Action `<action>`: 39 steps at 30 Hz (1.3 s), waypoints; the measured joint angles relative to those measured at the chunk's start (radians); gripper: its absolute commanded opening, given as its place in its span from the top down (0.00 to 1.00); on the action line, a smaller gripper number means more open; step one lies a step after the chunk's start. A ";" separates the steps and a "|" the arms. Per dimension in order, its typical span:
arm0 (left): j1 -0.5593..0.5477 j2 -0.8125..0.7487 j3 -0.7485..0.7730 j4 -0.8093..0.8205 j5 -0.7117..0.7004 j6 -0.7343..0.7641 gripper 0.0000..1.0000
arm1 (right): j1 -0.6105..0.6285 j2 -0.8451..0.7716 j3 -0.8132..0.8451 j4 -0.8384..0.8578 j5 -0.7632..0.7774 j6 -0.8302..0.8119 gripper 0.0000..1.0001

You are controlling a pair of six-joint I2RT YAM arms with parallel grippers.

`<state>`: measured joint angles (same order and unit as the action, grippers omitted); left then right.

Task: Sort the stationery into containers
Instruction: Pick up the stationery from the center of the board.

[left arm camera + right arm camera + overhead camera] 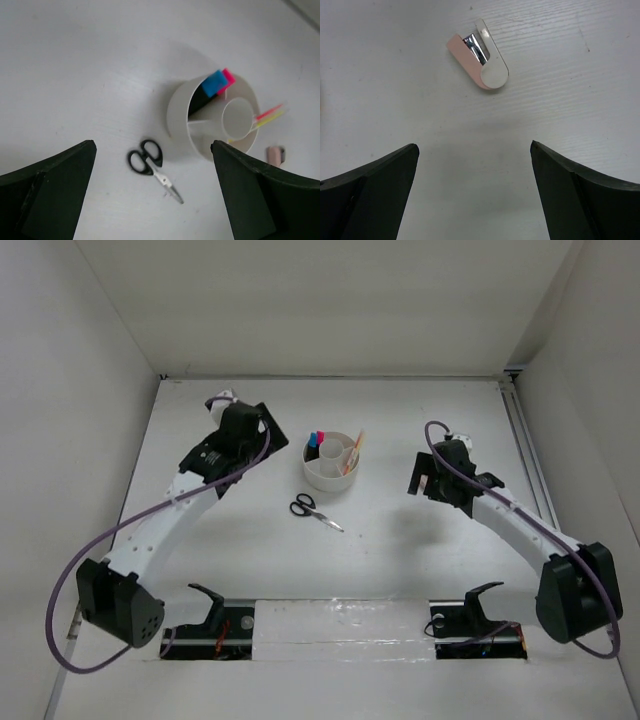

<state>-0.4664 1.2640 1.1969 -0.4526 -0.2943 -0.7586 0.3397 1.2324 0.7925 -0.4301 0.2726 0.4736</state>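
Note:
The white tub (pixel 331 472) stands at mid-table, seen in the left wrist view as the same tub (pixel 180 107). A blue highlighter (pixel 215 82) and a pink highlighter (pixel 229 76) stand in one compartment. A red pen (pixel 270 109) and a yellow pencil (pixel 272 116) lean out of another. Black-handled scissors (pixel 314 510) lie flat in front of the tub; in the left wrist view the scissors (pixel 150 160) lie ahead of my open, empty left gripper (pixel 153 145). A pinkish stapler (pixel 479 62) lies ahead of my open, empty right gripper (pixel 473 145).
My left gripper (pixel 262 430) hovers left of the tub and my right gripper (pixel 420 475) hovers right of it. White walls enclose the table on three sides. A rail (pixel 525 455) runs along the right edge.

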 measured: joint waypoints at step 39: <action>-0.016 -0.214 -0.157 0.131 0.344 0.262 0.00 | -0.117 0.508 0.271 0.011 -0.090 -0.264 1.00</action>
<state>-0.4824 1.0500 1.0397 -0.3218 0.0498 -0.4965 0.2226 1.7405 1.0634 -0.4194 0.1822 0.2092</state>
